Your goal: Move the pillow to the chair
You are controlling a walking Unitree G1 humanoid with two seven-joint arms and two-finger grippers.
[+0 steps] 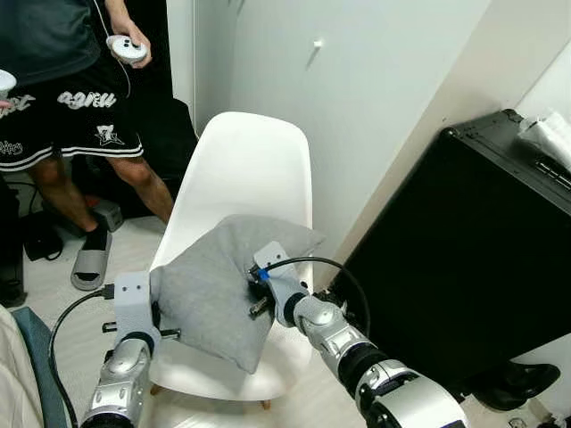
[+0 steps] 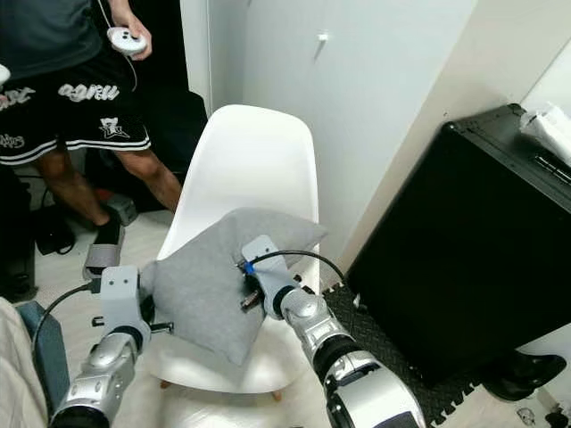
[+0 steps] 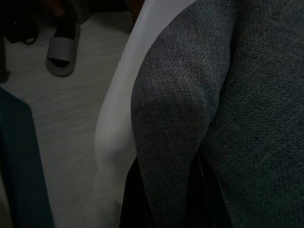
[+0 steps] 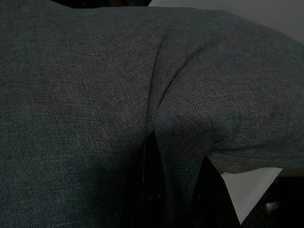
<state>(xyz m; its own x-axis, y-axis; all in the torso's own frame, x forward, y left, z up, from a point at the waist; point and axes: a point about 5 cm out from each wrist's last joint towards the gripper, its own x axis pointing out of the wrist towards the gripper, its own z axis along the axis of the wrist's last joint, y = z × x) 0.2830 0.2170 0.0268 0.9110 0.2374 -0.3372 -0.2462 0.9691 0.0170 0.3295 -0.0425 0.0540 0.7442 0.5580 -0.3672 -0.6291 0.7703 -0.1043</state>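
White wall (image 1: 375, 98) fills upper center of frame, small white knob (image 1: 317, 43) on it. Beige wall strip (image 1: 500, 62) runs diagonally at upper right. Black cabinet (image 1: 464, 267) at right, pale crumpled item (image 1: 549, 134) on its top. Black textured mat (image 2: 393, 357) on floor at cabinet's base. Light wood-look floor (image 1: 53, 312) at lower left. Person in black shorts (image 1: 62, 120) stands upper left, holding white controller (image 1: 127, 48). Grey slide sandal (image 1: 91, 259) on floor near their foot. Dark doorway (image 1: 147, 53) behind them.
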